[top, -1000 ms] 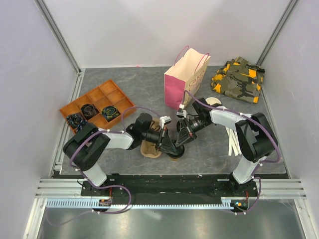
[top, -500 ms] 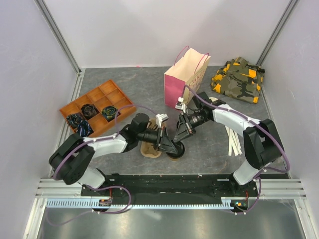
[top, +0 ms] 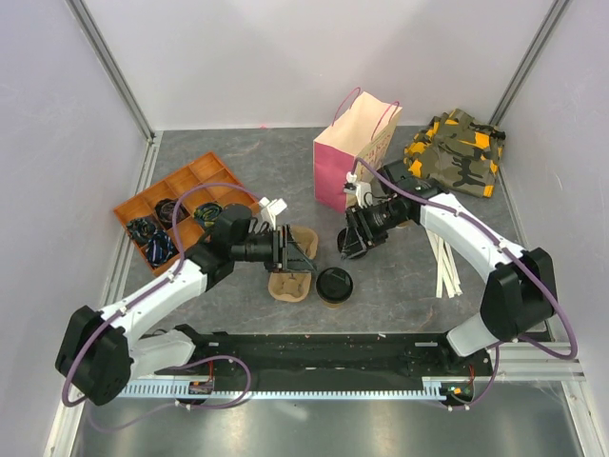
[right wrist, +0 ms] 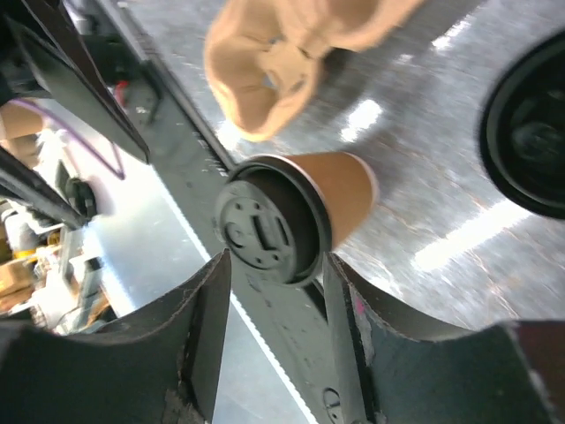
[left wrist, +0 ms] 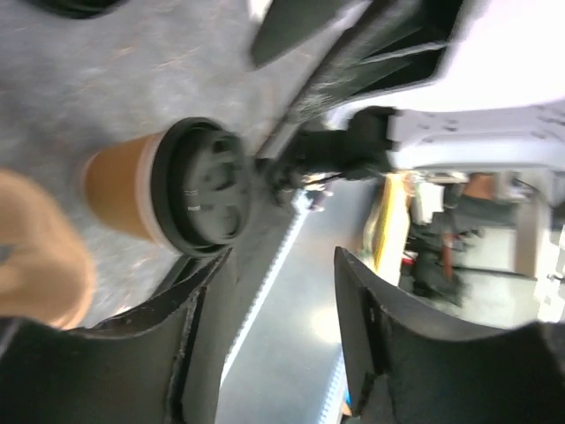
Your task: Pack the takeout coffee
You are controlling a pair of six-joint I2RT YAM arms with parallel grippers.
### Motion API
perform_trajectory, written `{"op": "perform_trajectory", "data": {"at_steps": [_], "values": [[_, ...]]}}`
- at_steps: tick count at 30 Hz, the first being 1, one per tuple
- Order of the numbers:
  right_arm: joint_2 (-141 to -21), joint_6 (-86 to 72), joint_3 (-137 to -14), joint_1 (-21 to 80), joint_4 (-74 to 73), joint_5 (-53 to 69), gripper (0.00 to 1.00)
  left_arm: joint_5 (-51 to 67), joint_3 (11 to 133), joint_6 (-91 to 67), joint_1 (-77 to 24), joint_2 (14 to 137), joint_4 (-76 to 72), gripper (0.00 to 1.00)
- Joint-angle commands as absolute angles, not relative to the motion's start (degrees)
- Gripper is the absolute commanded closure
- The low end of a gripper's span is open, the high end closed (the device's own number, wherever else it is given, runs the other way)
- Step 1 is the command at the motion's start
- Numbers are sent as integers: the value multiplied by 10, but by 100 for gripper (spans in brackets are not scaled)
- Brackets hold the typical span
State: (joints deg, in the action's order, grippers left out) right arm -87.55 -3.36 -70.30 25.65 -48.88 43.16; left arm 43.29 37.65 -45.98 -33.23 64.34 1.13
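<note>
The takeout coffee, a tan paper cup under a black lid, stands by itself on the grey table near the front middle. It also shows in the left wrist view as the coffee and in the right wrist view as the coffee. My left gripper hangs to its upper left, over a tan cup carrier. Its jaws are open and empty. My right gripper hovers just behind the cup, also open with nothing between its fingers.
A pink paper bag stands open at the back middle. A camouflage cloth lies at the back right, and white sticks at the right. An orange compartment tray sits at the left. A black round lid shows at the right wrist view's edge.
Both grippers have opened. The left arm drew back to the left, the right arm back and to the right. The cup stays put.
</note>
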Motion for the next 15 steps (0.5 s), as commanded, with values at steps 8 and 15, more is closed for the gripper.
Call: {"op": "perform_trajectory", "data": {"at_steps": [8,15], "values": [[-857,-25,-645,256,-506,401,34,396,413,-379,-363,706,154,32],[-866,-39,-631,256,-479,450,34,426,379,-435,-362,703,40,36]]}}
